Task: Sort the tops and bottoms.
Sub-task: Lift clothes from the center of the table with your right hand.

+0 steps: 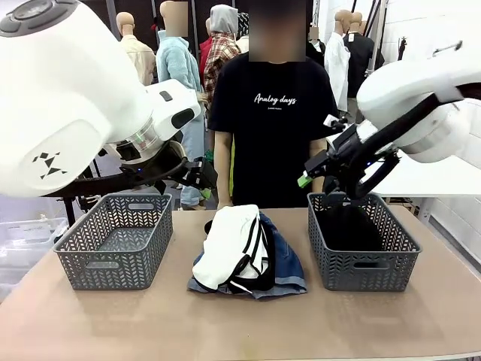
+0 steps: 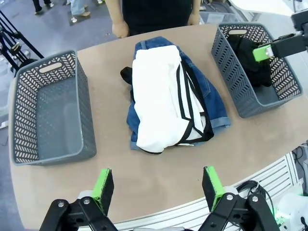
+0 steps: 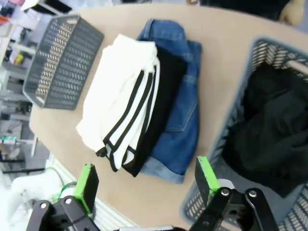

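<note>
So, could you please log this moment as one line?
left gripper: jaws open, empty | right gripper: jaws open, raised near right basket | black top: in right basket | white striped garment: atop denim bottoms, centre

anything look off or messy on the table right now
Nothing spilled or damaged. The middle pile is untidy: a white garment with black stripes lies skewed over the denim garment, with black fabric poking out beneath. A black garment sits crumpled in the right basket.

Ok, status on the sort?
Open, empty: left tool, right tool. One black top in right basket. The denim bottoms mid-table under white striped garment.
</note>
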`<control>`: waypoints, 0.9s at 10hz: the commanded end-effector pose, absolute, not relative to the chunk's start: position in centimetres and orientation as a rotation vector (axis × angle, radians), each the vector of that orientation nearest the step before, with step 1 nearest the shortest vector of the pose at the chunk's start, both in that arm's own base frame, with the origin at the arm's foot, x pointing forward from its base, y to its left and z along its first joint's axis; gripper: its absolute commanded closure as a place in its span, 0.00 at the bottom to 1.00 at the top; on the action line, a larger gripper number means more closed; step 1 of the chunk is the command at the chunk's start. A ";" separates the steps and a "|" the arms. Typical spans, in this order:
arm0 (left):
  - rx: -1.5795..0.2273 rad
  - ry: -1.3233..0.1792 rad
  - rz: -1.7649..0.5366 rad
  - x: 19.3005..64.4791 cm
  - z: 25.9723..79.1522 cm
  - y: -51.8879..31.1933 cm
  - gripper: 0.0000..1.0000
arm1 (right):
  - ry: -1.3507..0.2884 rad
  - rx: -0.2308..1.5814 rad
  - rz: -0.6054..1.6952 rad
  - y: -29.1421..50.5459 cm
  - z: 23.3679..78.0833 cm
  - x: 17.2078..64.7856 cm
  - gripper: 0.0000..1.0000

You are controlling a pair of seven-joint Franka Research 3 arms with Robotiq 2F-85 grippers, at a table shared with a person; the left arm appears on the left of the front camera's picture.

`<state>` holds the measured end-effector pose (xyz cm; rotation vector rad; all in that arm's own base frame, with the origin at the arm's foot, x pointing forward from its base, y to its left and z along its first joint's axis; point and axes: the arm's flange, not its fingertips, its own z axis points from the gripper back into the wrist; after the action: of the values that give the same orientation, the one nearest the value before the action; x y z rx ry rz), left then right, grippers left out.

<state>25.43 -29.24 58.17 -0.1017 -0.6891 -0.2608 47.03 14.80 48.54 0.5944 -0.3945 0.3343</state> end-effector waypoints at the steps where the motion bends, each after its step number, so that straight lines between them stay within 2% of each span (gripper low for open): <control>1: -0.107 -0.693 -0.262 25.4 58.0 -29.0 0.04 | -0.435 0.578 0.319 14.1 49.9 46.4 0.00; 4: -0.107 -0.693 -0.262 25.4 58.0 -29.0 0.04 | -0.406 0.575 0.328 14.7 48.9 47.0 0.00; 6: -0.107 -0.693 -0.262 25.4 58.0 -29.0 0.04 | -0.347 0.655 0.426 18.8 45.5 49.3 0.00; 9: -0.107 -0.693 -0.262 25.4 58.0 -29.0 0.04 | -0.275 0.628 0.552 24.3 44.0 52.9 0.00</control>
<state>25.38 -29.30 58.13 -0.1001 -0.6897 -0.2621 50.44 23.97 43.80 0.6356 -0.2922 0.4980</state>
